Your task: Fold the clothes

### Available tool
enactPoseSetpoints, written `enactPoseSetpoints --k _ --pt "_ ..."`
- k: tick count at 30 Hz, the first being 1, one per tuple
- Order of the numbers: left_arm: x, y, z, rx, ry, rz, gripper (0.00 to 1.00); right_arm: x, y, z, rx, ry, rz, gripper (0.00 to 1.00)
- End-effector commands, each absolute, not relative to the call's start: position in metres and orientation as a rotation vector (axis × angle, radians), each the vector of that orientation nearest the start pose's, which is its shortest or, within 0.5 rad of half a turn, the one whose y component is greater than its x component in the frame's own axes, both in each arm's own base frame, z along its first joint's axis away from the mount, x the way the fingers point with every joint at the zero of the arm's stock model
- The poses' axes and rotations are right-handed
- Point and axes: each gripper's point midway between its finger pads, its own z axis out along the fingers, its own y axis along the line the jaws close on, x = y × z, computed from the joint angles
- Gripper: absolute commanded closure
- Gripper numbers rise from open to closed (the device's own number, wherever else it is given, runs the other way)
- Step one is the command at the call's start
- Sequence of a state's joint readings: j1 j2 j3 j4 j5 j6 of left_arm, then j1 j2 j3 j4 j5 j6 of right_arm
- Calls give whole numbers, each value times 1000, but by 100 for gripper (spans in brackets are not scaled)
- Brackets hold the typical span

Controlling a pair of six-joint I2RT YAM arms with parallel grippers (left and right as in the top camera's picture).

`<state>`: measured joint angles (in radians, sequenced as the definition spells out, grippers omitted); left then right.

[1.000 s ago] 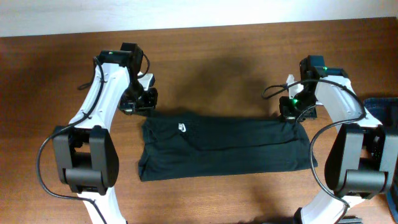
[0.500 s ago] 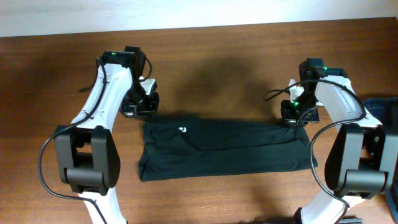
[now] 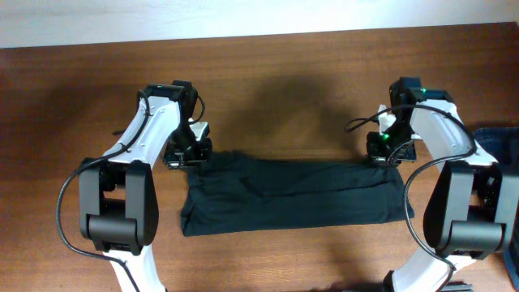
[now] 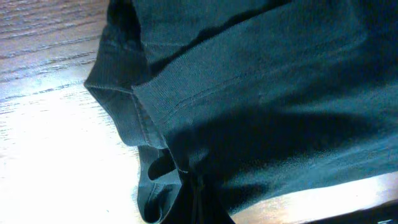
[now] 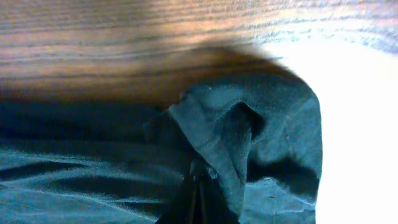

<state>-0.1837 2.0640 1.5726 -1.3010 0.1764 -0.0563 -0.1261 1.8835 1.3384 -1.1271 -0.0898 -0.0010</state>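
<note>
1. Left claw (image 3: 188, 154): clenched on the far-left edge of the black T-shirt (image 3: 292, 195). The left wrist view shows a ribbed, stitched hem gathered into the pinch, with a small loop of cloth beside it. How many layers sit inside the pinch cannot be told.

2. Right claw (image 3: 388, 154): clenched on the far-right corner of the same garment. The right wrist view shows that corner bunched into a rounded hump just ahead of the jaws.

3. Garment position: the T-shirt lies on the bench (image 3: 308, 65) as a long band running between the 2 arms. No logo shows on the exposed face. A blue bin stands at the right border of the overhead view, apart from the T-shirt.

4. Assessed step: both claws appear to be setting the far edge down, about to let go.

5. Failure modes from this state:
- Slip. Each grip takes only a small amount of soft cloth, so a fast pull could draw the hem out of a claw.
- Skew. Unequal travel of the 2 claws would lay the fold line crooked.
- Layer separation. If a claw holds 1 layer only, the lower layer would stay behind and open the band.
- Trapped bunching. The hump at the right corner, if not tensioned flat, would be pressed into the fold as a crease.
</note>
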Motion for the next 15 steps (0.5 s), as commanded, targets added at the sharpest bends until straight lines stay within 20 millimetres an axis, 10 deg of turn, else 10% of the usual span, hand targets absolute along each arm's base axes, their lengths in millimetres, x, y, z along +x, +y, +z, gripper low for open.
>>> enactPoseSetpoints --k 1,12,15 --pt "326 -89 56 177 3337 -254 99 307 -29 45 246 3233 118 96" --pt "316 -85 56 169 3381 -223 100 295 -27 22 278 3245 118 95" --pt "310 -84 53 170 3399 -220 92 294 -27 20 277 3245 118 56"
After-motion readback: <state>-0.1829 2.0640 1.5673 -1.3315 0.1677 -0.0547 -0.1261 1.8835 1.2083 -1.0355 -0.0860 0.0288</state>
